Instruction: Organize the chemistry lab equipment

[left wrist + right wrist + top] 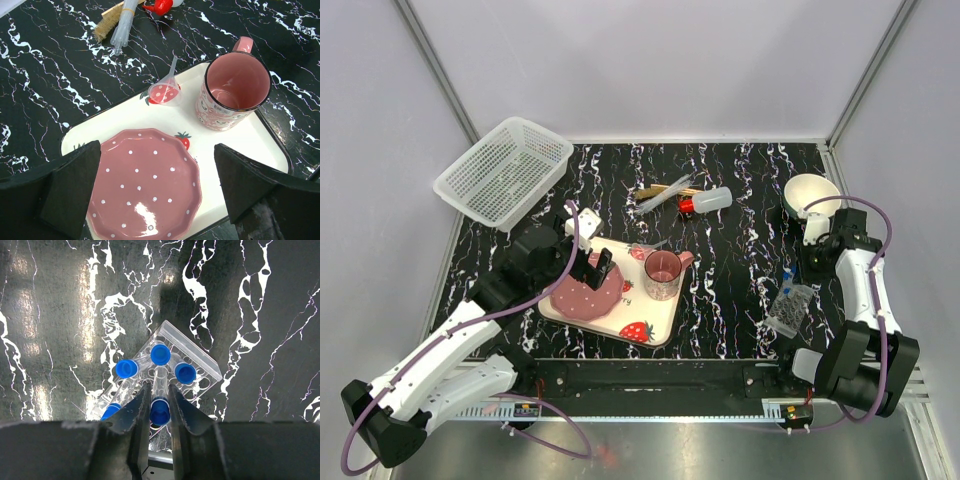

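Note:
My right gripper [160, 392] is opening around a clear tube with a blue cap [160, 411], standing in the clear perforated rack [202, 366]. Several other blue-capped tubes [160, 354] stand in the rack. In the top view the rack [790, 308] lies at the front right, below the right gripper [800, 268]. My left gripper [156, 165] is open and empty over the pink plate [145, 185]. A red-capped translucent bottle [705, 202], clear tubes [658, 197] and a tan wooden tool [670, 187] lie together at the back centre.
The pink plate and pink cup [662, 275] sit on the strawberry-print tray [650, 322]. A small clear funnel [165, 91] lies on the tray. A white mesh basket [505, 170] stands at the back left. A white bowl [812, 193] stands at the back right.

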`<action>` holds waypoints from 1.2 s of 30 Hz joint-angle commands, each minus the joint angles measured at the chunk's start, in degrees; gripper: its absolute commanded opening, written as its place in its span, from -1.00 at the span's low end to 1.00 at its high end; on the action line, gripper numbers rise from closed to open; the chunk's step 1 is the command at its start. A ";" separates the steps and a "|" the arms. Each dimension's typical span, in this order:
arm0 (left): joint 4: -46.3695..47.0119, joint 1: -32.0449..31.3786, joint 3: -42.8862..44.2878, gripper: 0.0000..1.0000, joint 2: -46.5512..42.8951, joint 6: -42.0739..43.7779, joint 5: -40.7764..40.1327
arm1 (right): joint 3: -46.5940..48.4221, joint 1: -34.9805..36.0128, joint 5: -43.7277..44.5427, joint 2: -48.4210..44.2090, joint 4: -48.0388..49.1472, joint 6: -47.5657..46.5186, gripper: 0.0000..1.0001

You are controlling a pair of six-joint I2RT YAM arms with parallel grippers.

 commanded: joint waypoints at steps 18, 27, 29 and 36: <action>2.55 0.40 -0.67 0.98 -1.30 0.21 -0.64 | 4.92 -0.28 -2.31 -6.76 -5.10 -3.74 -0.06; 3.25 3.38 -0.67 0.98 0.45 -1.02 1.56 | 10.20 -0.20 -7.48 -8.17 -6.77 -2.77 0.23; 3.25 4.44 -0.32 0.98 1.59 -1.72 3.22 | 11.34 -0.20 -10.55 -8.17 -6.77 -1.89 0.28; 4.21 11.03 1.79 0.98 7.39 -7.60 11.22 | 12.93 -0.20 -23.56 -7.64 -3.10 2.50 0.46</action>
